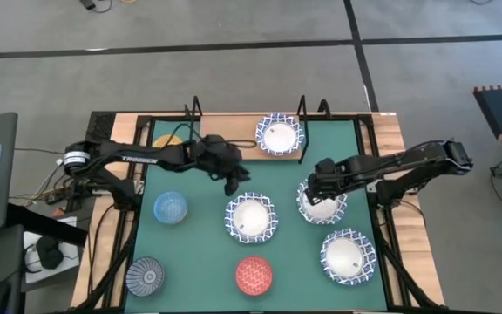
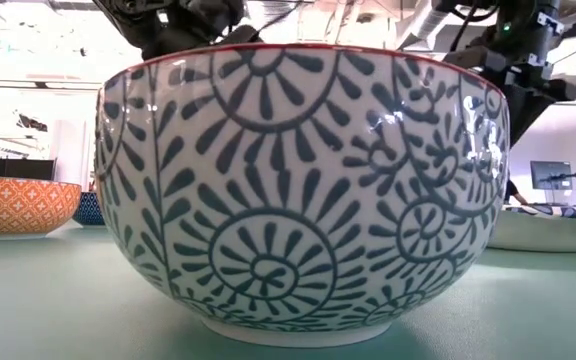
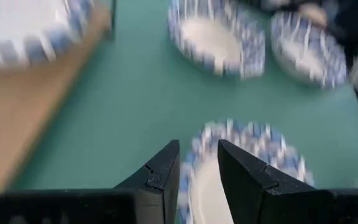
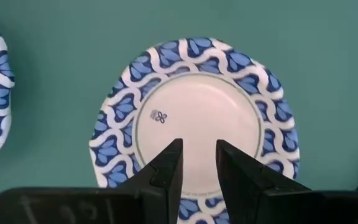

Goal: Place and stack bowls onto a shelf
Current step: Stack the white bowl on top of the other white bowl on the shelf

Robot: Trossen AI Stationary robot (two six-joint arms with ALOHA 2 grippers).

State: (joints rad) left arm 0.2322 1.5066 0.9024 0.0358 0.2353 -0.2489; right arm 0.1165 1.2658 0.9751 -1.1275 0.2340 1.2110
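Note:
Three white bowls with blue lattice rims rest on the green mat [image 1: 203,249]: one in the middle [image 1: 251,218], one right of it [image 1: 322,208], one near the front right [image 1: 348,257]. Another white bowl [image 1: 280,133] stands on the wooden shelf [image 1: 225,129] at the far edge, and a yellow bowl on the mat left of it. My left gripper [image 3: 197,155] is open just above the middle bowl's far rim [image 3: 199,163], which shows between its fingers. My right gripper [image 4: 199,152] points down over the right-hand bowl [image 4: 197,106], fingers apart, with nothing seen pinched.
A light blue bowl [image 1: 171,208], a grey-blue patterned bowl [image 1: 145,276] and a red bowl [image 1: 254,275] stand on the mat's left and front. One patterned bowl [image 2: 298,190] fills most of the low view. Black wire uprights [image 1: 195,109] rise from the shelf.

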